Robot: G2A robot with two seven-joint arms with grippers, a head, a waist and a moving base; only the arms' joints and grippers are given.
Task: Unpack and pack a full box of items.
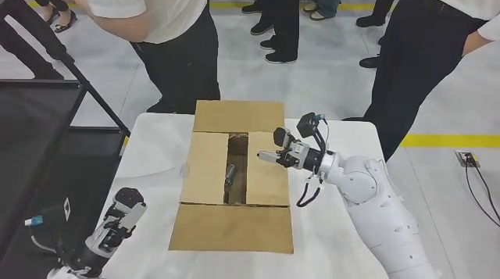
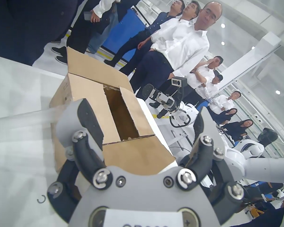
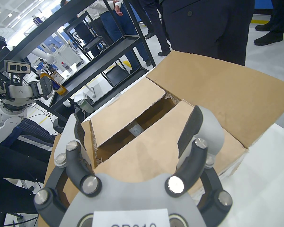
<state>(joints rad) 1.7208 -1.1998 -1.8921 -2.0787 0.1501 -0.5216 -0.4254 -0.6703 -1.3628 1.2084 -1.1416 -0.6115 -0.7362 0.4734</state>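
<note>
Right claw (image 3: 137, 121), fingers apart, hovers over the cardboard box (image 3: 217, 88) standing mid-surface (image 1: 156, 146). Left claw (image 2: 144, 109) gapes too, well apart from it. Cardboard looks light, stiff, easily torn; I'd pinch the inner flap (image 3: 153, 145) by its free edge.

Jaws parted on left claw (image 2: 144, 116), parted on right claw (image 3: 135, 121)

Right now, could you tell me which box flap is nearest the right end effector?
The folded-in flap on the robot's right: the right end effector is above it; the others lie farther off.
</note>
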